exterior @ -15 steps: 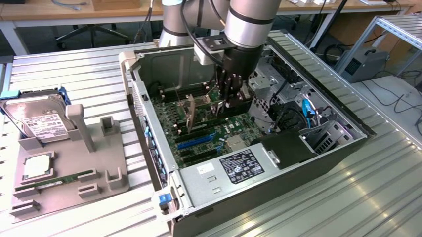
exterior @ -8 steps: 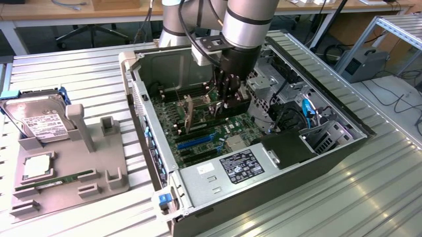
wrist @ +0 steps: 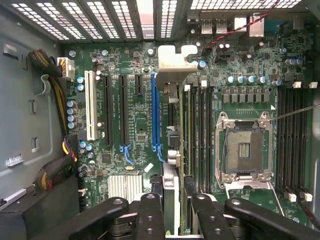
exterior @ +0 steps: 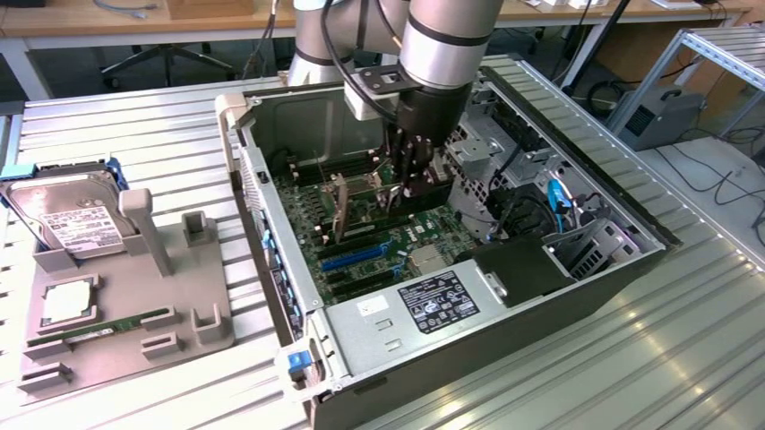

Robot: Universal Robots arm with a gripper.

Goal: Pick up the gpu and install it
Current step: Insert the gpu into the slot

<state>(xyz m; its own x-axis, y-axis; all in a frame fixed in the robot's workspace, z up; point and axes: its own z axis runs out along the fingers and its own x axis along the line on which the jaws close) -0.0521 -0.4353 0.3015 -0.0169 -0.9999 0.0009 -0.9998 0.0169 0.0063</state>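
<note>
This is a robotics lab or electronics workshop, set up for computer assembly trials. An industrial robot arm [exterior: 431,45] stands over an opened desktop computer case [exterior: 478,296] that lies on its side on a ribbed aluminium worktable [exterior: 143,134], its green motherboard [wrist: 135,115] bare to the room. On the exterior view's left sits a grey moulded fixture [exterior: 120,331] holding loose parts, a hard drive [exterior: 72,224] among them. Behind run wooden benches [exterior: 156,22] with an office chair [exterior: 167,58] tucked under, and on the exterior view's right a frame of aluminium extrusion [exterior: 705,54] rises above cables [exterior: 717,179] trailing across the floor.
</note>
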